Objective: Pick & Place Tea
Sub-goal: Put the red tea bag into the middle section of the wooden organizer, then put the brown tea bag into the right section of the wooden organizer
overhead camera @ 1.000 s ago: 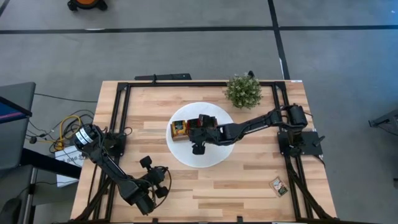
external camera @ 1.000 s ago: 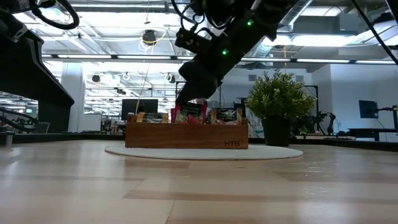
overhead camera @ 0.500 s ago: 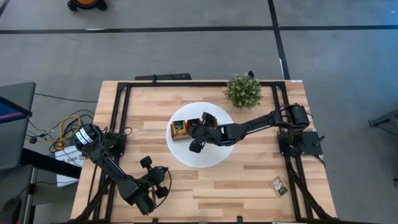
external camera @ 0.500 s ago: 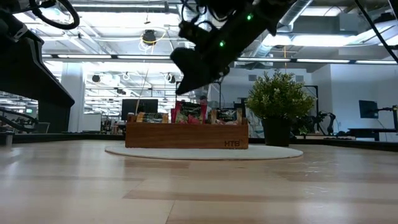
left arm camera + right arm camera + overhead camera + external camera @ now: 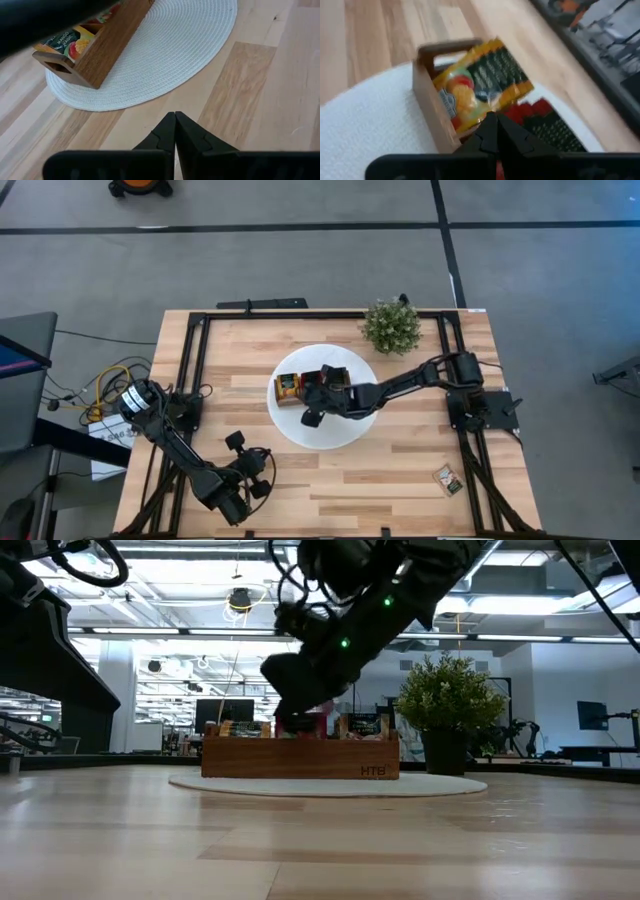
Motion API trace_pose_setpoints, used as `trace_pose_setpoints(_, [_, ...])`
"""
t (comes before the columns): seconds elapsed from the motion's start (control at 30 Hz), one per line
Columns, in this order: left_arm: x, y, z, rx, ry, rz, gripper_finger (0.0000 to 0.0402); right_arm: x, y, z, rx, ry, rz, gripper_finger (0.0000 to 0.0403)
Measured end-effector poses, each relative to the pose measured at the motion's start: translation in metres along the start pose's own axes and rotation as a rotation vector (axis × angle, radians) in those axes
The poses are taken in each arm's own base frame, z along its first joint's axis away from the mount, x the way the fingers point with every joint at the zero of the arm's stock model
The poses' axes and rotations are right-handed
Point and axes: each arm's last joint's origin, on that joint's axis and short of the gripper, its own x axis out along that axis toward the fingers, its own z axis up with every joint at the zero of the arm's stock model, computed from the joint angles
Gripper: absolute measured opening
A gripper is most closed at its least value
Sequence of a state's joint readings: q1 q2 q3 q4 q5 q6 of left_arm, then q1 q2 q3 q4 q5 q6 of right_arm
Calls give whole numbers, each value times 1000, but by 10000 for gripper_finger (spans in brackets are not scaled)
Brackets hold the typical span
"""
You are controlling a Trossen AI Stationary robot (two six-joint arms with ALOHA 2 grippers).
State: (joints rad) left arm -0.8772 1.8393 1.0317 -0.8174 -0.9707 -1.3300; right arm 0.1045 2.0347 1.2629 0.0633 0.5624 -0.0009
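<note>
- The left pincer (image 5: 232,502) waits at the near edge of the counter (image 5: 400,480), fingers pressed together with nothing between them.
- Well off to the right, near the front corner, one tea sachet (image 5: 447,478) lies flat on the wood, alone.
- Mid-counter sits a white disc (image 5: 300,430), a woven mat, with a wooden box (image 5: 300,755) standing on it.
- The box has compartments; the end one holds yellow-orange tea (image 5: 480,85), upright and packed close — dark printing with fruit on the wrappers. The next one holds red tea (image 5: 545,120).
- The right pincer (image 5: 312,395) reaches in from the right side and hangs just over the box, near its middle compartment; its fingers (image 5: 492,135) are closed tip to tip. No sachet is caught between them; the low view only shows the dark gripper body in front of a red wrapper.
- Beyond the disc, toward the far right, stands a small plant (image 5: 391,326).
</note>
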Motion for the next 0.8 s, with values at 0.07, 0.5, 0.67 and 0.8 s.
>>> trace_pose_setpoints(0.07, [0, 0, 0, 1, 0, 0, 0, -5, 0, 4, -22, -15, -25, 0])
trace_pose_setpoints(0.5, [0, -1, 0, -2, -1, -4, 0, -103, -10, 32, -47, 7, -14, 24])
trace_pose_setpoints(0.67, [1, -3, 0, -18, -6, -15, 0, -168, -7, 16, 32, 226, 256, 72])
trace_pose_setpoints(0.8, [3, -8, -2, -16, -38, -24, 0, -212, -1, -8, 110, 445, 364, 111])
